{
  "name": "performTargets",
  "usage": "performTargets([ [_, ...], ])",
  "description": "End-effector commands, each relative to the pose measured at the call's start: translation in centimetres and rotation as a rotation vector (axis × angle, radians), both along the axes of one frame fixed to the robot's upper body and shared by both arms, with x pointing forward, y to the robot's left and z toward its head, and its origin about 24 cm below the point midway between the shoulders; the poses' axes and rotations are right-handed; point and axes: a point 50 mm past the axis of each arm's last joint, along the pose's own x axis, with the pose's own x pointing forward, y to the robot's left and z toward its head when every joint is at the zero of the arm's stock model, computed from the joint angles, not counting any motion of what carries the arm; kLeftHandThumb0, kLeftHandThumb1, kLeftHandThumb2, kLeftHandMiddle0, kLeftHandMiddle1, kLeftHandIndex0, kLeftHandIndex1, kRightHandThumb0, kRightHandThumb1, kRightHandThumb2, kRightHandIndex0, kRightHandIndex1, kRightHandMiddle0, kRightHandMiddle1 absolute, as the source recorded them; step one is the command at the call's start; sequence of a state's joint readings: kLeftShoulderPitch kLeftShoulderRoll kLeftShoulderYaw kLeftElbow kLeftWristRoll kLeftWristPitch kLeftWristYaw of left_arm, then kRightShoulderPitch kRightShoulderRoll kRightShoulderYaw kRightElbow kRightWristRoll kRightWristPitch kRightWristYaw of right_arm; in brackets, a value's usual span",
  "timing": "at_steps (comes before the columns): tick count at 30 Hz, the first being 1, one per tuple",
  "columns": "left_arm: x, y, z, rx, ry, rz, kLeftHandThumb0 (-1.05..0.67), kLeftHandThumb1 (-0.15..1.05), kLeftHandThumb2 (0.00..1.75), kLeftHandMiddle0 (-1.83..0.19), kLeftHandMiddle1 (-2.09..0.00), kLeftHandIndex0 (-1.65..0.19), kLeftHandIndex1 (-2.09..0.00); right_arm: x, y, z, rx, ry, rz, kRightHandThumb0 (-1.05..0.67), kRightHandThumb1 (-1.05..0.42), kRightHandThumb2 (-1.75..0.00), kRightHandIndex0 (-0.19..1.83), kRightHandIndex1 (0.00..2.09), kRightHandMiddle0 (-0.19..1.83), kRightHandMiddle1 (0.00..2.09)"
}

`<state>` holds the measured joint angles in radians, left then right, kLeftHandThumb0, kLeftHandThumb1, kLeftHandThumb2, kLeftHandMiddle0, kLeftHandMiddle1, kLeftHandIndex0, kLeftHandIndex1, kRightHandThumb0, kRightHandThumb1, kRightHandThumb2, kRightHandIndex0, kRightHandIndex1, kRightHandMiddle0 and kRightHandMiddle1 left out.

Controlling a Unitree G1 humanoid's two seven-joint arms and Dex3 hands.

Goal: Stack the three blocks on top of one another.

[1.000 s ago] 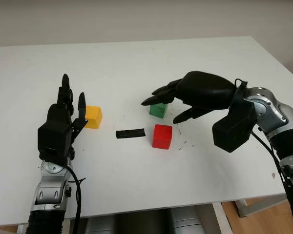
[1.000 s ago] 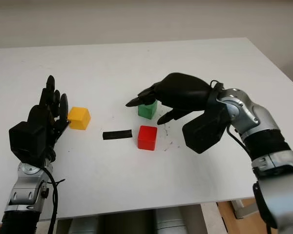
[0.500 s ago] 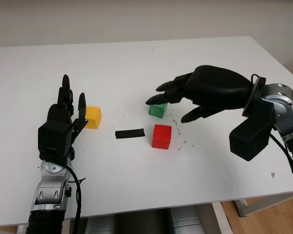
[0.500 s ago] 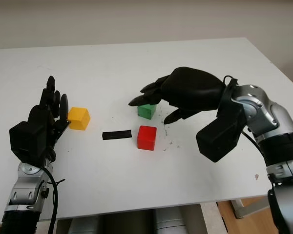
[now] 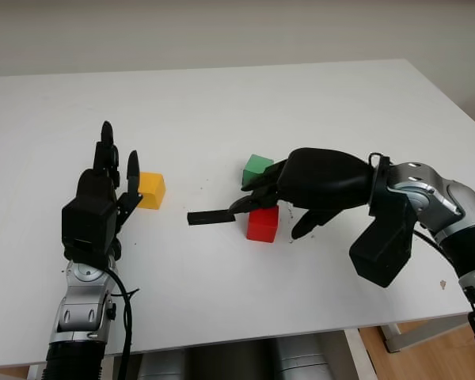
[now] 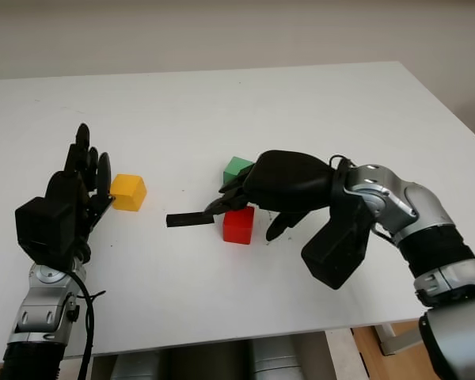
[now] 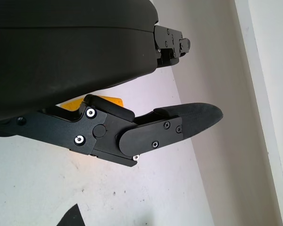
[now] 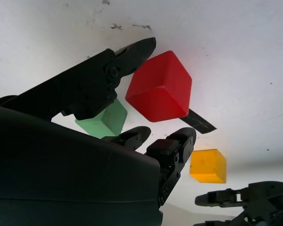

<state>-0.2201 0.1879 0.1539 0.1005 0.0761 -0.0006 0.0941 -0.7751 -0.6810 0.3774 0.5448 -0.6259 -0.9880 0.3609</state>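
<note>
Red block (image 5: 263,222) sits near the table's middle, directly under the right hand (image 5: 301,190), whose fingers (image 8: 132,54) straddle it without closing; the hand is open and holds nothing, and I cannot tell whether any finger touches the block. Green block (image 5: 256,169) lies just behind the red one, beside the same hand. Yellow block (image 5: 151,190) stands well apart to the left, just beside the left hand (image 5: 103,194), which is upright and open, holding nothing. A black strip (image 5: 207,217) lies flat between the yellow and red blocks, close to the right fingertips. All three blocks sit far from the edges of the white table (image 5: 222,103), with bare surface all around them.
</note>
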Motion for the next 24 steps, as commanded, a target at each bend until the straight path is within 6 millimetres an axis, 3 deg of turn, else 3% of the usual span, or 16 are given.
performTargets([
  [1,-0.1,-0.2,0.3,-0.003,-0.018,-0.004,-0.72,1.05,0.65,0.0,-0.06,0.01,0.0,0.0,0.5,0.0,0.012,-0.012,0.027,-0.21,-0.79,-0.08,0.59,0.09,0.57,0.09],
  [10,0.0,-0.4,0.1,0.001,-0.011,-0.001,-0.69,1.05,0.67,0.01,-0.06,0.01,0.0,0.0,0.6,-0.9,0.033,0.002,0.056,-0.15,-0.85,-0.07,0.65,0.12,0.64,0.11],
  [16,-0.1,-0.5,0.0,-0.001,-0.006,-0.003,-0.69,1.05,0.68,0.01,-0.05,0.02,0.0,0.3,0.5,-0.9,0.029,-0.071,0.068,-0.16,-0.86,-0.06,0.79,0.21,0.81,0.19],
  [18,-0.1,-0.5,-0.1,-0.001,-0.006,-0.004,-0.69,1.05,0.68,0.01,-0.05,0.02,0.0,0.4,0.5,-1.0,0.022,-0.103,0.069,-0.19,-0.85,-0.06,0.76,0.4,0.86,0.25],
  [20,-0.2,-0.5,-0.1,-0.003,-0.001,-0.004,-0.69,1.05,0.68,0.02,-0.05,0.02,0.0,0.7,0.4,-1.0,0.007,-0.131,0.063,-0.21,-0.86,-0.05,0.6,0.77,0.86,0.34],
  [24,-0.3,-0.4,-0.1,0.005,0.0,0.0,-0.69,1.05,0.69,0.01,-0.05,0.02,0.0,1.2,0.3,-1.1,-0.032,-0.205,0.058,-0.24,-0.84,-0.05,0.58,0.97,0.87,0.46],
])
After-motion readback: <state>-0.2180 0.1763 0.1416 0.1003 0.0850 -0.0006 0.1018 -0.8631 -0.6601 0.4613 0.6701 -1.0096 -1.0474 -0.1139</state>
